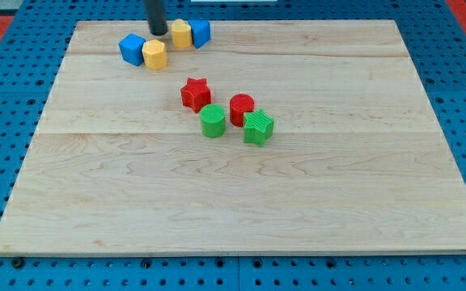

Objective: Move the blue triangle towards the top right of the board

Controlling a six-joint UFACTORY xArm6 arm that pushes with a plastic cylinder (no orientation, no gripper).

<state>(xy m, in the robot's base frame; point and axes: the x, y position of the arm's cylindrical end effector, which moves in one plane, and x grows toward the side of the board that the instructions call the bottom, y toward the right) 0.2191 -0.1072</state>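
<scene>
My tip (158, 32) sits at the worktop's (241, 202) far left, just left of a yellow block (182, 34) that touches the blue triangle (201, 32) — seemingly placed to shove rightwards. No jaws here — only a rod.

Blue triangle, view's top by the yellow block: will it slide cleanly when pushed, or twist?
The blue triangle looks squat, so tipping seems unlikely. It touches a yellow block, which may drag along. My tip sits left of both; an off-centre push would probably twist it.
</scene>
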